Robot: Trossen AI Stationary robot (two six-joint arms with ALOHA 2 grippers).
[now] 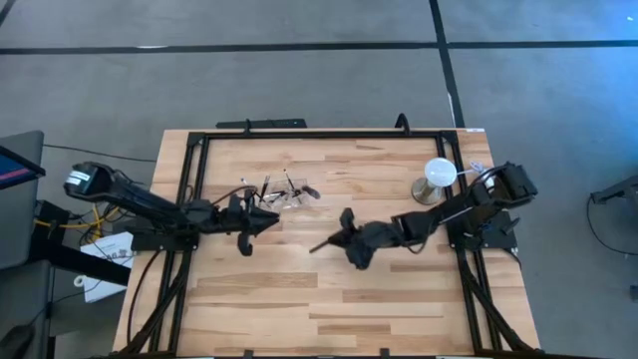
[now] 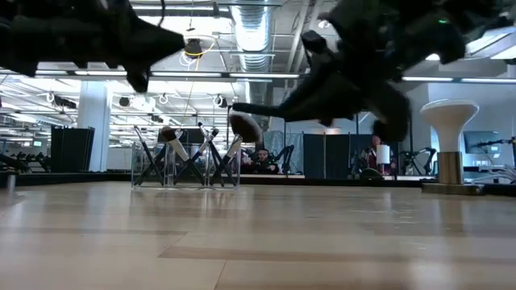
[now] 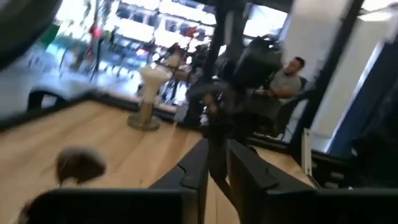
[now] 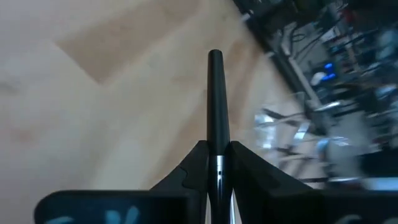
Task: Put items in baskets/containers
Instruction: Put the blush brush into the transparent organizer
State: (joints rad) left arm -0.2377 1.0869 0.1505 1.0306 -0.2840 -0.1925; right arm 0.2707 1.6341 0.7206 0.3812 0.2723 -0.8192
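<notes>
Between the two dark fingers [image 4: 245, 171] of the right end effector [image 4: 215, 163] sits a slim black brush handle [image 4: 215, 106], pinched tight, its blunt end pointing forward over the pale wooden desk [image 4: 93, 74]. From above, this end effector [image 1: 344, 236] hangs near the desk centre and the brush sticks out toward 8 o'clock. No view clearly shows its head. At about 11 o'clock from centre stands the clear container [image 1: 284, 192] with several dark brushes [image 2: 172, 145] leaning inside. Beside it, the left end effector [image 1: 261, 221] has its fingers [image 3: 194, 171] nearly closed in the air, with nothing between them.
</notes>
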